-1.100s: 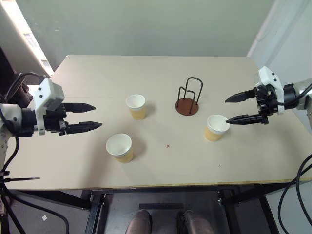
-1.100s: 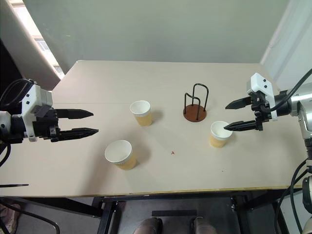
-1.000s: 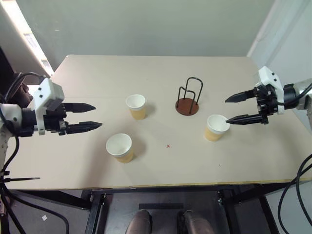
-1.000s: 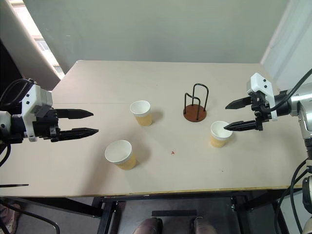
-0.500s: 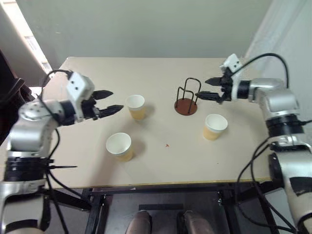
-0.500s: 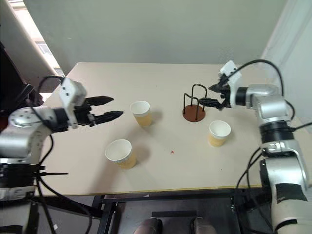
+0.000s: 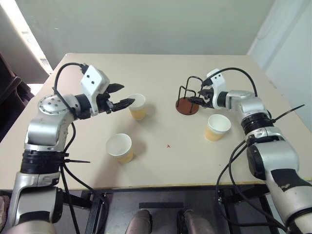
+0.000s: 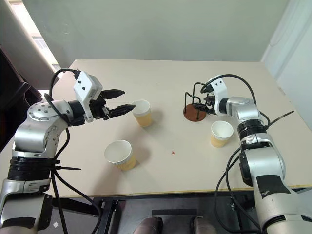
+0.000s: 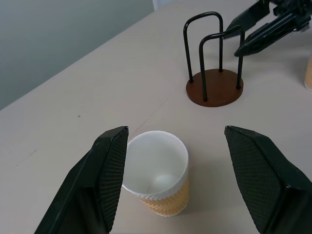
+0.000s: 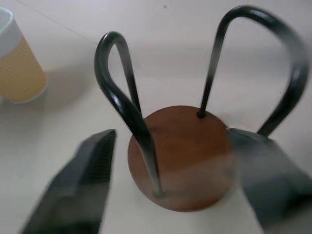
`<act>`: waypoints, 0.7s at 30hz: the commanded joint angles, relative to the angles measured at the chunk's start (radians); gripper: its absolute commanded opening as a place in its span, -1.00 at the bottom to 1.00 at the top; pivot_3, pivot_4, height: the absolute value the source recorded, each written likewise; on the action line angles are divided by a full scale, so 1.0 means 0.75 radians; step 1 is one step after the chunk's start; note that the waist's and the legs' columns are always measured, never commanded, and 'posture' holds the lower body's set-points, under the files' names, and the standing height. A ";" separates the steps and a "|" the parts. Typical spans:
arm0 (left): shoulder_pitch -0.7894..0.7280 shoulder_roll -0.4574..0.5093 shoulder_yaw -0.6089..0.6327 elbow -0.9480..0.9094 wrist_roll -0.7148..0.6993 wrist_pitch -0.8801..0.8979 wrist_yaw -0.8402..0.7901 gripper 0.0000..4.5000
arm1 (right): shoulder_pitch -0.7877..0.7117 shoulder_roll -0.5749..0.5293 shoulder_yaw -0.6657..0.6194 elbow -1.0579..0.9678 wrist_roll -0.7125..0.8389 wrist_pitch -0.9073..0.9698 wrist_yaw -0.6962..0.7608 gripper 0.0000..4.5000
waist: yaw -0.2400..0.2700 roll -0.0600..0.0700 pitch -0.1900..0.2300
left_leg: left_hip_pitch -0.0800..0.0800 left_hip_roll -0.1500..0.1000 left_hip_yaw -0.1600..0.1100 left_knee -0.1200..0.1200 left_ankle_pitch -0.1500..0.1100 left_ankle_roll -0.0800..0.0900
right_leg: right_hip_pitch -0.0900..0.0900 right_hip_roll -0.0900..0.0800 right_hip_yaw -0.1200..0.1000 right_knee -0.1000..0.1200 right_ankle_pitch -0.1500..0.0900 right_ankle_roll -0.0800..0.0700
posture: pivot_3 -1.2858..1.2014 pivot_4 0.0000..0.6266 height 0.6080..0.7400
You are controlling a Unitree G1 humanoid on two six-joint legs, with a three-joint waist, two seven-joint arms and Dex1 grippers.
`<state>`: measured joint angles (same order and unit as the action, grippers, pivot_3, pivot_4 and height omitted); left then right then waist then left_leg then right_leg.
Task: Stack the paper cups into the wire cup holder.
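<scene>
1. Three small tapered paper cups, white inside with tan-yellow ribbed walls, stand upright and well apart on the pale beige tabletop (image 7: 161,161): a far-left cup (image 7: 137,106), a near-left cup (image 7: 120,147), and a right cup (image 7: 216,126).
2. The wire cup holder (image 7: 189,97), thin black wire loops rising from a round reddish-brown disc base, stands upright right of centre, between the far-left cup and the right cup. No cup is in it, so by my reading the stacking has not begun.
3. The left gripper (image 9: 173,183) points at the far-left cup with its black fingers (image 9: 109,165) released and spread wide; the cup stands beyond and below their tips, and neither finger touches its wall.
4. The right gripper (image 7: 197,96) is at the holder's wire loops, its fingers (image 10: 83,175) apart on either side of the base; whether they touch the wire I cannot tell. They grasp nothing.
5. Handling, as a judgement: the cups look very light and thin-walled, so they would tip or slide at a nudge and crumple under a hard squeeze. The ribbed wall offers some friction; a gentle hold across the upper wall just under the stiffer rolled rim seems safest.
6. The holder looks rigid but light; steadying it by a loop or the base would keep it from skidding as a cup goes in.
</scene>
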<state>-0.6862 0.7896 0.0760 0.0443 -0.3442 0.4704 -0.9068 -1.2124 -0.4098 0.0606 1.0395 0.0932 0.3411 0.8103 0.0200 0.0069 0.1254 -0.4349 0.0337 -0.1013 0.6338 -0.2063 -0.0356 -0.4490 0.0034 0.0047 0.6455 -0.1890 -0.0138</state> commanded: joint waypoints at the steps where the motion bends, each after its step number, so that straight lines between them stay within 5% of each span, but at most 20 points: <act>1: 0.012 0.037 0.059 -0.067 -0.016 0.015 0.004 0.51 | -0.073 -0.009 -0.043 -0.001 -0.001 -0.047 -0.015 0.08 | 0.000 0.000 0.000 | 0.000 0.000 0.000 0.000 0.000 0.000 | 0.000 0.000 0.000 0.000 0.000 0.000 | 0.03 -0.52 1.00; 8: 0.019 0.050 0.056 -0.063 -0.019 0.012 -0.018 0.51 | -0.090 -0.030 -0.050 -0.129 0.048 0.031 0.172 -0.99 | -0.001 0.000 0.000 | 0.000 0.000 0.000 0.002 0.001 0.000 | 0.000 0.000 0.000 0.003 0.001 0.000 | 0.03 -0.52 1.00; 17: 0.090 0.165 0.049 -0.164 -0.122 0.050 -0.257 0.51 | 0.311 -0.207 0.066 -1.249 0.334 0.514 0.622 -0.99 | 0.000 0.000 0.000 | -0.002 0.000 0.000 0.004 0.004 -0.007 | 0.001 0.001 -0.002 0.000 0.000 0.000 | 0.03 -0.52 1.00; 21: 0.147 0.226 0.044 -0.238 -0.193 0.093 -0.385 0.51 | 0.540 -0.338 0.177 -1.643 0.373 0.473 0.737 -0.99 | -0.001 0.000 0.000 | -0.002 0.000 0.000 0.007 0.003 -0.007 | 0.003 0.001 -0.002 -0.001 0.000 0.001 | 0.03 -0.52 1.00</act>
<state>-0.5767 0.9374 0.0936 -0.0873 -0.4566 0.5320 -1.1596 -0.8175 -0.6433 0.1713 -0.0929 0.3569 0.7216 1.3350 0.0194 0.0065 0.1252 -0.4357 0.0337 -0.1013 0.6401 -0.2042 -0.0404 -0.4461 0.0045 0.0037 0.6450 -0.1893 -0.0131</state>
